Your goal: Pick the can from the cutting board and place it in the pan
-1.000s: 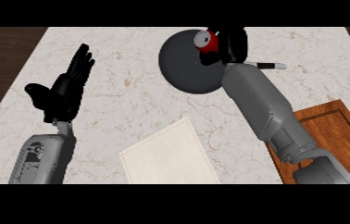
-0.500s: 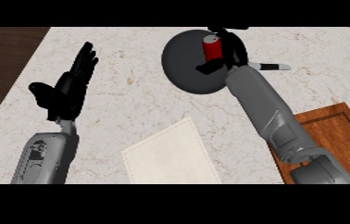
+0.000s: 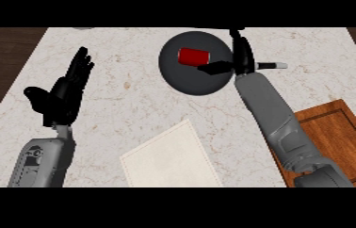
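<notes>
Red can (image 3: 194, 56) lying inside the dark round pan (image 3: 182, 78), toward its upper part, free of any grasp. Pan resting on the pale marbled counter (image 3: 132, 104), its handle (image 3: 272, 65) projecting to the right past the right wrist. Right hand (image 3: 236, 57) positioned over the pan's right rim, fingers straight and pointing up the view, thumb extended left toward the can; spread open, holding nothing. Contact between thumb and can not determinable. Left hand (image 3: 62, 93) resting open at the left of the counter, fingers up. Wooden cutting board (image 3: 330, 133) at the right edge, partly behind the right forearm. Pale cloth (image 3: 170, 156) lying flat near the lower centre.
</notes>
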### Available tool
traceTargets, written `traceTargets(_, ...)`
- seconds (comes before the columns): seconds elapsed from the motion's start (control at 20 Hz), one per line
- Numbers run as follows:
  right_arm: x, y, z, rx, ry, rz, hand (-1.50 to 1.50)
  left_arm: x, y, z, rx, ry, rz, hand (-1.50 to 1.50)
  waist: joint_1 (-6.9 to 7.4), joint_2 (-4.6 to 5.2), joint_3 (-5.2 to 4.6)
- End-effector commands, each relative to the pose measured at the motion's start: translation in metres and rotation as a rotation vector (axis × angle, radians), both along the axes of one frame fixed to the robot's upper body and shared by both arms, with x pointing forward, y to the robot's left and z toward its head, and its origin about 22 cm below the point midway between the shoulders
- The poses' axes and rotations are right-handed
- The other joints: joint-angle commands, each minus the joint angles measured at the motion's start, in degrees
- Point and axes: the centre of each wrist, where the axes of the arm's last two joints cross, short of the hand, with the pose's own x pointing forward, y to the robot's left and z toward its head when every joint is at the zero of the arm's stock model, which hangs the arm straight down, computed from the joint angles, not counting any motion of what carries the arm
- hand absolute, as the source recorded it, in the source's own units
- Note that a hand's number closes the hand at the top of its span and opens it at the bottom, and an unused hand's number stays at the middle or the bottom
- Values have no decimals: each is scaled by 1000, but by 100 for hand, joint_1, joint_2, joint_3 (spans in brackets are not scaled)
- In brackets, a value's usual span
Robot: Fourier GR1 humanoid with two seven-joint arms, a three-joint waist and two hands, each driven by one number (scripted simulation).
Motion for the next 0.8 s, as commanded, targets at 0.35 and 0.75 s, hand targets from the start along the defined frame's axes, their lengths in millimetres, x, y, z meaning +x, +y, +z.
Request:
traceTargets(0.35, -26, -39, -34, 313, -17, 219, -150, -18, 35, -7, 16, 24, 89, 0, -458, -219, -18)
traceTargets(0.75, -79, -93, -30, 297, -44, 266, -150, -31, 34, -16, 2, 55, 107, 0, -598, -271, -24)
